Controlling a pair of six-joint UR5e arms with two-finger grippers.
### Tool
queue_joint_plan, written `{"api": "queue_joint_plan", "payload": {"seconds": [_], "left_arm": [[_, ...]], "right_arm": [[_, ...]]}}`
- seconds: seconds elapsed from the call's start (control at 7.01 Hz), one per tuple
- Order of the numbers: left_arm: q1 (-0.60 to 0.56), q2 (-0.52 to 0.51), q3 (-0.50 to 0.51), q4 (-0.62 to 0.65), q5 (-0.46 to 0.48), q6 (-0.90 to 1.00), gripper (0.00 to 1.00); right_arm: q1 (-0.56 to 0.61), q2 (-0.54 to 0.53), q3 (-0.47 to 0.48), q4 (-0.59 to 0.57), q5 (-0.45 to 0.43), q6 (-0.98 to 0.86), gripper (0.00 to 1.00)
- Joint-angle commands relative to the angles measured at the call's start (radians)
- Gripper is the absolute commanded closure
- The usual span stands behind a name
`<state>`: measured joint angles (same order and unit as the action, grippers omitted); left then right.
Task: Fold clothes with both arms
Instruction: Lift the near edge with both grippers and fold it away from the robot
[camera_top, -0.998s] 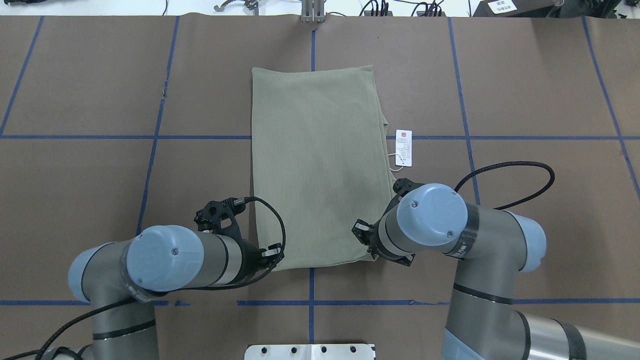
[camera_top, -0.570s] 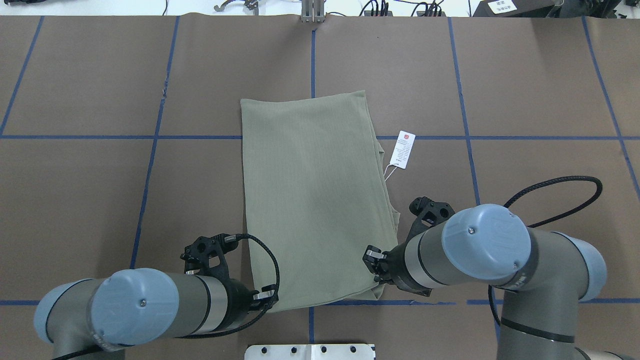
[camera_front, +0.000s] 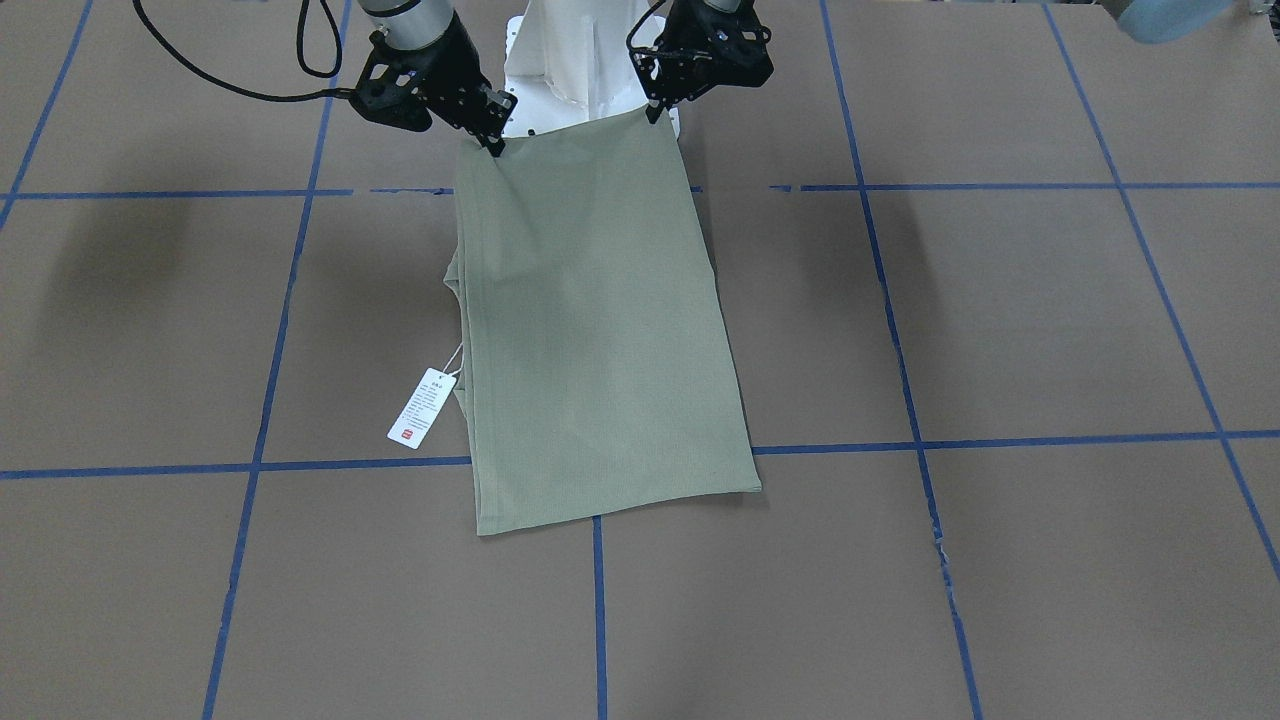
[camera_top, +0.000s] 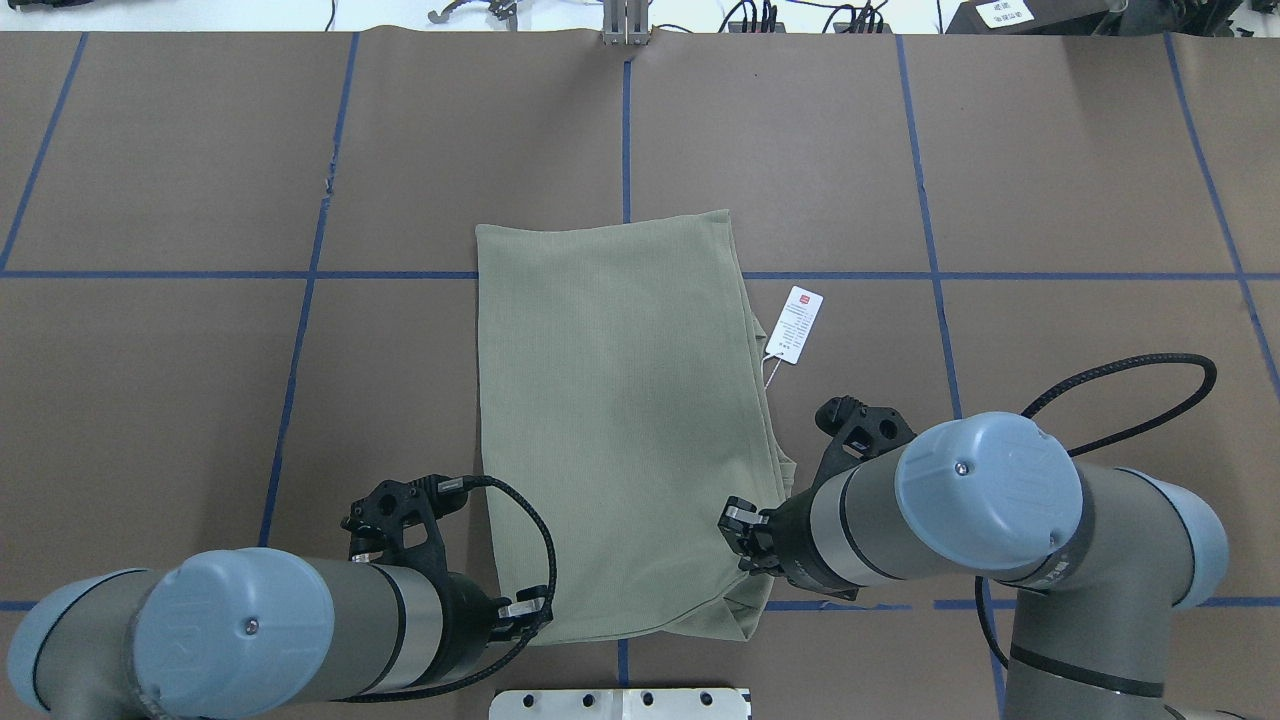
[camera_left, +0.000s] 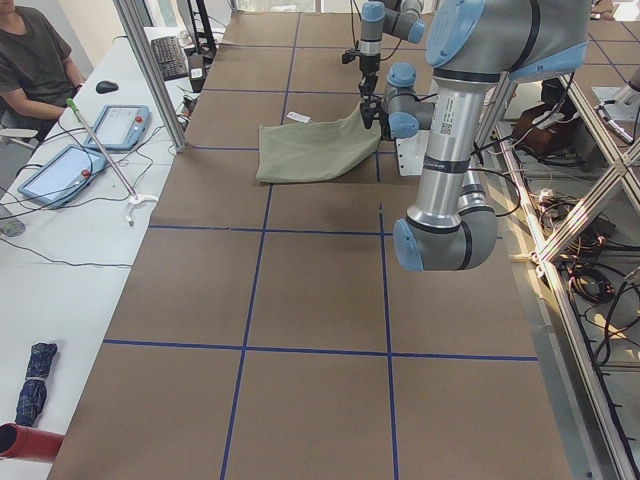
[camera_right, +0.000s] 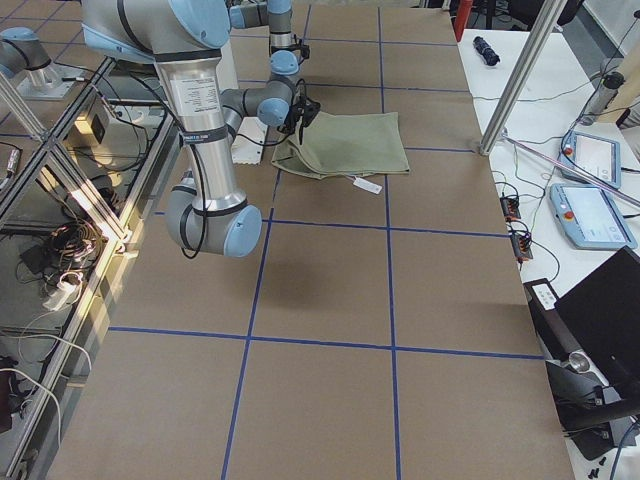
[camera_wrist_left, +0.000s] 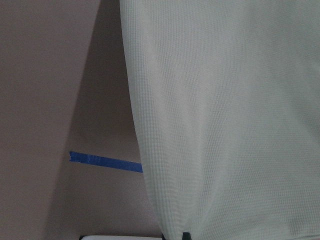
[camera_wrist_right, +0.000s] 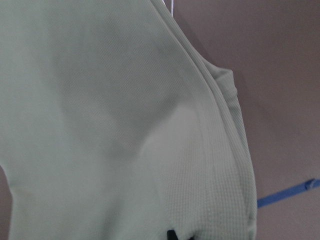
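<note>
The sage-green shirt (camera_top: 620, 420) lies folded into a long strip on the brown table, with its far end flat and its near end raised. It also shows in the front view (camera_front: 600, 330). Its white hang tag (camera_top: 797, 325) lies beside its right edge. My left gripper (camera_top: 530, 610) is shut on the shirt's near left corner, which the front view (camera_front: 655, 112) shows too. My right gripper (camera_top: 745, 545) is shut on the near right corner, also seen from the front (camera_front: 495, 148). Both wrist views are filled by cloth (camera_wrist_left: 225, 100) (camera_wrist_right: 100, 100) hanging from the fingers.
The white pedestal base (camera_top: 620, 703) sits just behind the shirt's near edge. Blue tape lines (camera_top: 300, 275) cross the brown table cover. An operator (camera_left: 35, 60) sits at a side table with tablets (camera_left: 120, 125) beyond the table's far side.
Both grippers have drawn back toward the robot's base with the shirt's near corners. The whole shirt and its tag have slid toward the robot.
</note>
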<state>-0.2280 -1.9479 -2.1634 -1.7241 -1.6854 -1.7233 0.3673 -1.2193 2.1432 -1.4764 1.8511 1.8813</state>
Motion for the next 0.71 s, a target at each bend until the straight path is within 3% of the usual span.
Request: {"api": "queue_joint_plan", "payload": {"seconds": [0.0,0.14,0.29,0.57], "left_arm": [[-0.17,-0.064,0.074,0.008,-0.016,0.095,1.0],[-0.271,-0.089,0.127,0.006,-0.114,0.152,1.0],[-0.339,-0.127,0.186,0.001,-0.147,0.184,1.0],[-0.378,-0.187,0.304,-0.037,-0.148,0.191,1.0]], "right_arm": [[0.14,0.107,-0.096,0.007,-0.004,-0.048,1.0],[0.186,0.128,-0.138,0.01,-0.004,-0.071,1.0],[0.243,0.167,-0.182,0.018,-0.004,-0.117,1.0],[0.297,0.288,-0.375,0.028,0.002,-0.139,1.0]]}}
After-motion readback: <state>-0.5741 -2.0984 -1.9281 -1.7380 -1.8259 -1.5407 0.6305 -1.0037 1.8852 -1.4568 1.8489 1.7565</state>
